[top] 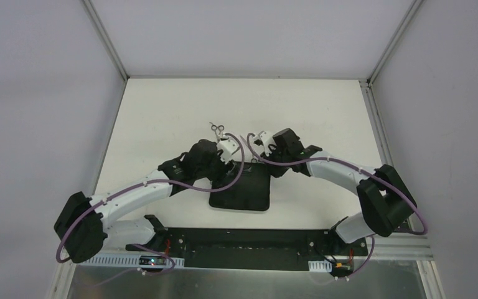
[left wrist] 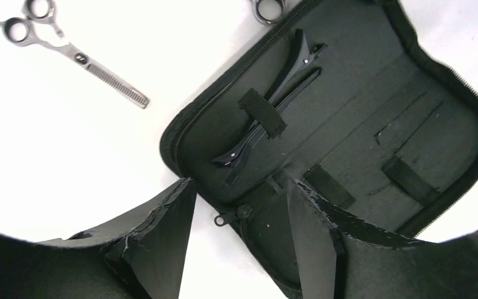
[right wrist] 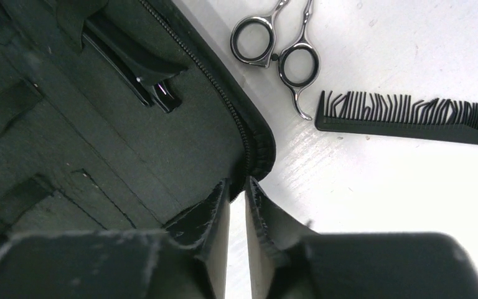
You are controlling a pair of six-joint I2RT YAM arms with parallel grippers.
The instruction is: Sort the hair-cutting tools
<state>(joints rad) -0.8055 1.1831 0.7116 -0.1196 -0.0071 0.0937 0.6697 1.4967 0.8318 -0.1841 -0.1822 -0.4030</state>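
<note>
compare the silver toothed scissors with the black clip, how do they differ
The silver toothed scissors are bright metal; the black clip is dark and glossy. The scissors lie loose on the white table; the clip sits inside the open case, tucked under a strap. The scissors have ring handles and a toothed blade; the clip has neither. Both are long and slim.

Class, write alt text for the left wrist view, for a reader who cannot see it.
An open black zip case lies on the white table, a black hair clip tucked under an elastic strap inside it. Silver thinning scissors lie on the table to the case's upper left, and the left pincer hangs open above the case's near edge.
</note>
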